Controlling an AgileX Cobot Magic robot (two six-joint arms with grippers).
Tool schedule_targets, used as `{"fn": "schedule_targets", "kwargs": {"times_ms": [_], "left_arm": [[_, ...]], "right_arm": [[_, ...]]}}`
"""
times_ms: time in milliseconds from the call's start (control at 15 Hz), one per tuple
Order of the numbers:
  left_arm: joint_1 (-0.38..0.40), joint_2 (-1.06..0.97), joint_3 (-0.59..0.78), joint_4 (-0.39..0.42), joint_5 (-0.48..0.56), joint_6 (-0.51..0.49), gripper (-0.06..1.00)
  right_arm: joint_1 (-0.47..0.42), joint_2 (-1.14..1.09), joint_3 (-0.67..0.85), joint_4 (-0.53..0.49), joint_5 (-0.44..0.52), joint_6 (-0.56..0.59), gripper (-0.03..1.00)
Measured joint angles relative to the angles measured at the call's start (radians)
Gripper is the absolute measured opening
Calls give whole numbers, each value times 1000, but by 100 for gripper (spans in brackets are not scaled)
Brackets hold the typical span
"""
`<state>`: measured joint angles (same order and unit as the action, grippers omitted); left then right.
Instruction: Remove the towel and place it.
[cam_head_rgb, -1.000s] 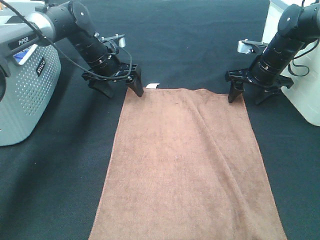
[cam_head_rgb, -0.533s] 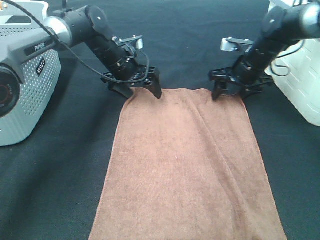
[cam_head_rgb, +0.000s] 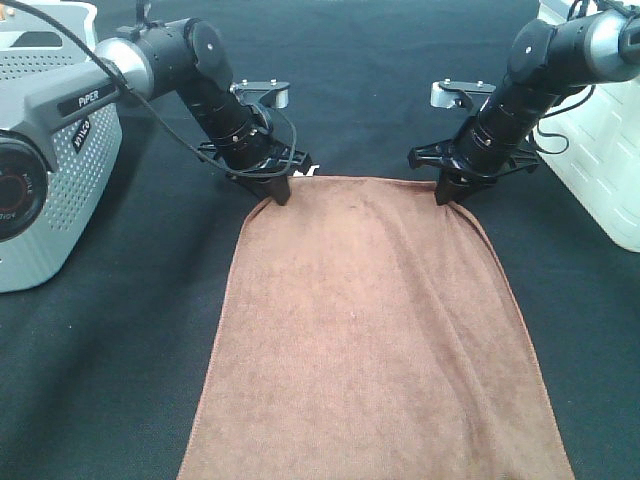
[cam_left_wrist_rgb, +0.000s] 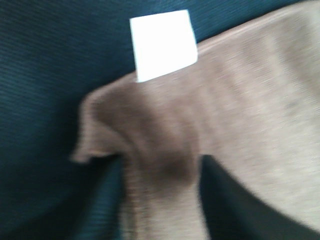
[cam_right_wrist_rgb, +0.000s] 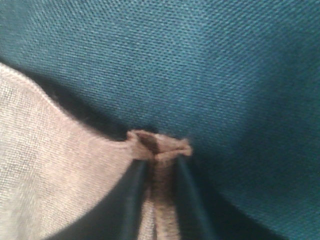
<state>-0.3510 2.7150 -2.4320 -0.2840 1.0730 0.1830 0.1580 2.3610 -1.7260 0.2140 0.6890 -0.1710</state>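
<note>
The brown towel (cam_head_rgb: 375, 330) lies flat on the dark tabletop, reaching from the far middle to the near edge of the exterior view. My left gripper (cam_head_rgb: 278, 190) is shut on the towel's far left corner, which bunches up between the fingers (cam_left_wrist_rgb: 235, 205). The small white tag (cam_left_wrist_rgb: 163, 44) lies just beside that pinch. My right gripper (cam_head_rgb: 446, 192) is shut on the far right corner; a fold of towel (cam_right_wrist_rgb: 159, 150) is squeezed between its two dark fingers (cam_right_wrist_rgb: 127, 200).
A grey perforated basket (cam_head_rgb: 50, 190) stands at the left edge, with my left arm's round joint in front of it. A white container (cam_head_rgb: 600, 140) stands at the right edge. Dark cloth (cam_head_rgb: 110, 380) covers the table on both sides of the towel.
Both grippers have moved inward along the far edge and shut on the towel's two far corners, which now pucker. One second ago both stood open over that edge.
</note>
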Motion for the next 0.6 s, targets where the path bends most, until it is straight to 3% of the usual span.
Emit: {"fn": "schedule_targets", "kwargs": {"times_ms": [133,200,600], "left_arm": [[0,0,0,18,4,0,4],[0,0,0,20,4,0,2],[-1,2,-20,35,14,-2,1]], "right_arm": [[4,2,-7,0,5,-1,9],[4,3,-14,0,14,-8,4],[4,12,-39,-3,40,-19,3]]}}
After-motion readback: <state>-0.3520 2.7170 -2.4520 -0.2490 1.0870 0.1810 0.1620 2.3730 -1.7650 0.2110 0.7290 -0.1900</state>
